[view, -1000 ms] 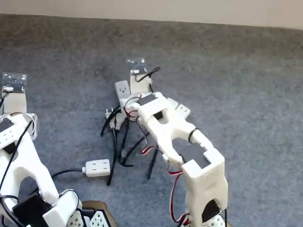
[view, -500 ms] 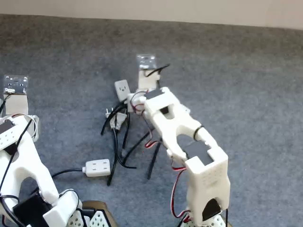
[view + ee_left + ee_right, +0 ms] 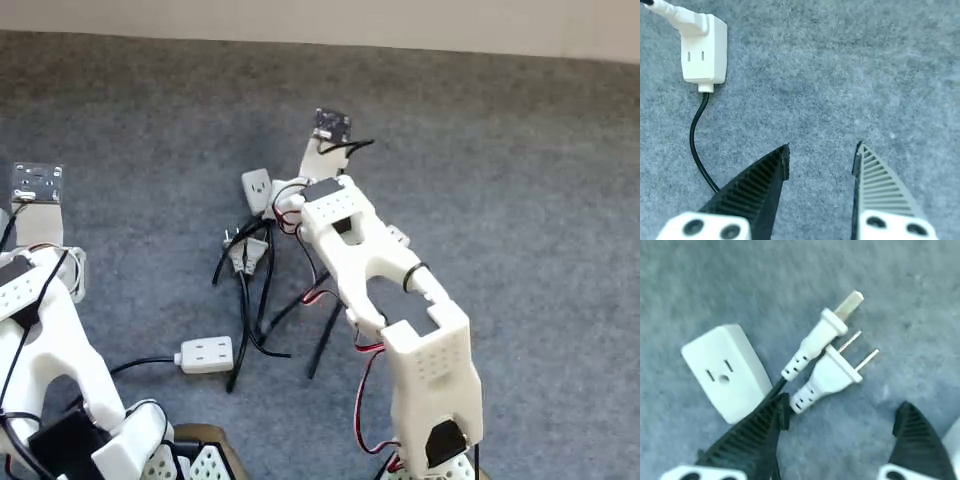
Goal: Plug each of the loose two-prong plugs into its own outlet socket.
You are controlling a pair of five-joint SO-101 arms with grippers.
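Note:
Two white two-prong plugs lie side by side on the grey carpet, prongs pointing away from a white outlet socket beside them. My right gripper hangs open just above them, its black fingers astride the nearer plug's cord end. From above, the plugs and that socket lie left of the right arm. My left gripper is open over bare carpet. A second white socket with a black cord lies ahead of it.
A white multi-outlet block on a black cord lies in the near middle. Black cables tangle between it and the plugs. Another white piece peeks out right of the right arm. The left arm stands at the left edge.
The right arm has swung its wrist to the right and slightly farther back over the plugs. The left arm has hardly shifted.

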